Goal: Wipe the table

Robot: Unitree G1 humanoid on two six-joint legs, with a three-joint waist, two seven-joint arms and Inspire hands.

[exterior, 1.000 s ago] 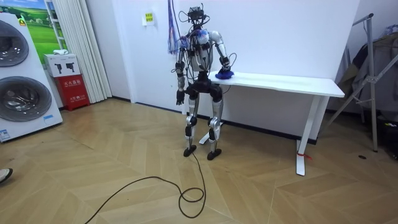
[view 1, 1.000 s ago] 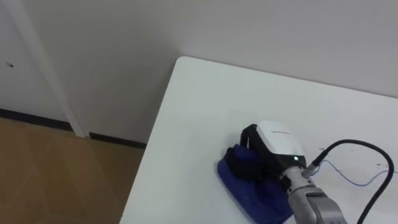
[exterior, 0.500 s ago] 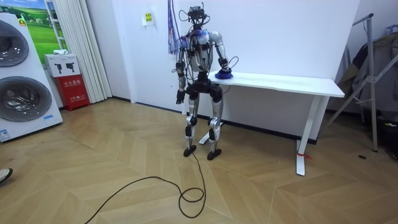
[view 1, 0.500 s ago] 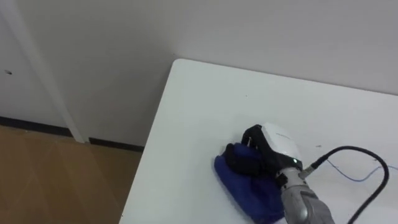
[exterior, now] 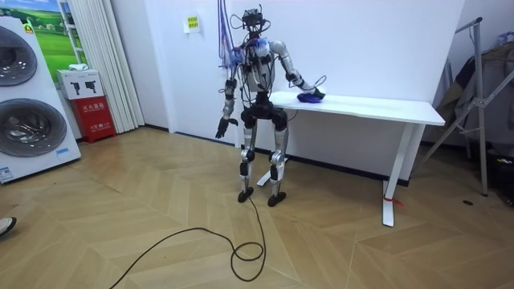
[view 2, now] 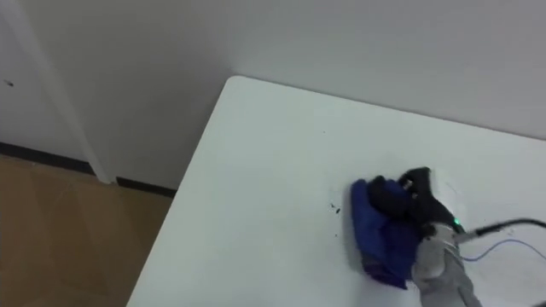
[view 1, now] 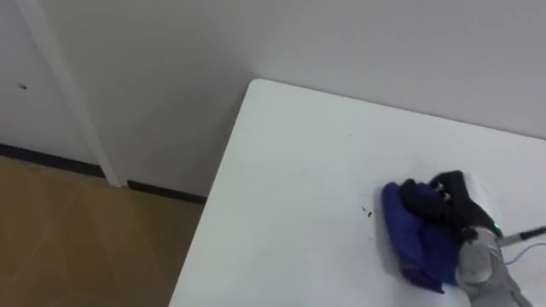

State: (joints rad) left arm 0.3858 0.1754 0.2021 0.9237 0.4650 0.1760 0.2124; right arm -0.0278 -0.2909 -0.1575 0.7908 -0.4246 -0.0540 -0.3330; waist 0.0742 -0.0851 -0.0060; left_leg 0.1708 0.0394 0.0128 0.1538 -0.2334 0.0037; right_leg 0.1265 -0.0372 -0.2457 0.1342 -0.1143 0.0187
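We judge the wiping to be under way. The right robot hand (view 1: 450, 203) rests on top of a blue cloth (view 1: 409, 243) on the white table (view 1: 290, 170), with its dark fingers curled down into the bunched fabric, so it is clamped on the cloth and pressing it to the surface. The cloth lies crumpled, not spread. Most of it shows on the robot's left side of the hand and under it, and its left edge sticks out beyond the fingers.

The cloth sits well in from the table's far-left corner, with a wide stretch of bare tabletop between it and that corner. Just to the left of the cloth we see a few small dark specks (view 1: 367, 211) on the surface, close to its edge but not under it.

In the room view the robot stands upright at the end of the table on the room view's left, its right arm reaching out over the tabletop. The left robot hand (exterior: 220, 128) hangs beside its hip, clear of the table, and it is open.

We think the next move calls for a stroke leftward over the specks and on toward the corner. That needs steady downward pressure so the cloth slides with the hand and does not roll up or slip out from under it.
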